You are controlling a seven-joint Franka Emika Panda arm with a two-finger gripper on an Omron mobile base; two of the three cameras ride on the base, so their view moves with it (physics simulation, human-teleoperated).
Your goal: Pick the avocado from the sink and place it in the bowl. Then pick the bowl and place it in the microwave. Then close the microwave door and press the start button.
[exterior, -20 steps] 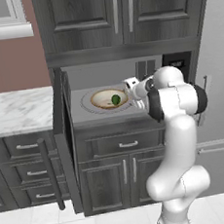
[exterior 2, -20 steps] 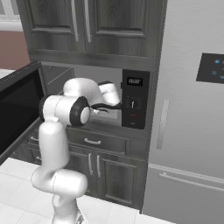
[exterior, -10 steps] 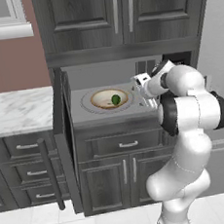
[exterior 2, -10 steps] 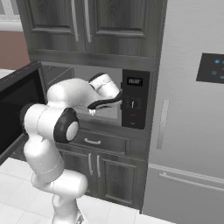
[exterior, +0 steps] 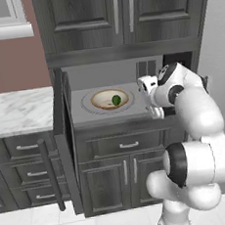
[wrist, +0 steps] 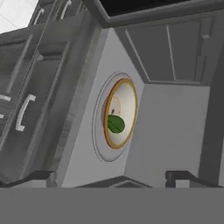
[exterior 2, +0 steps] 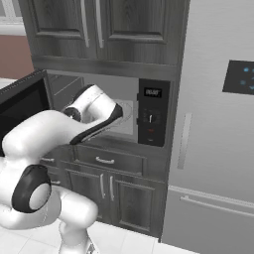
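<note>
Since the earlier frames the arm has swung its elbow out and down toward the base, and the wrist has pulled back from the microwave (exterior: 132,90) cavity toward its right front corner; the bowl and avocado have stayed put on the turntable.

In the left base view the tool (exterior: 156,111) hangs at the cavity's right front, left of the white wrist, fingers pointing left toward the bowl. In the hand view its two dark fingertips (wrist: 39,177) stand well apart at the bottom with nothing between them, so the tool is spread and empty.

Ahead of the fingertips lies the grey cavity floor, and on it the round turntable plate (wrist: 98,144). The bowl (wrist: 127,94) sits on that plate, tan rim all round, cream inside. The avocado (wrist: 115,124) rests inside the bowl, near its middle and toward the rim side nearer the tool.

The microwave door (exterior: 63,139) stands swung open at the left, edge-on to the left base camera, with its bar handle (exterior: 50,175) just beside it. The black control panel (exterior 2: 151,119) sits right of the cavity. The marble table (exterior: 16,111) runs off to the left, and a grey refrigerator (exterior 2: 218,129) stands to the right.
</note>
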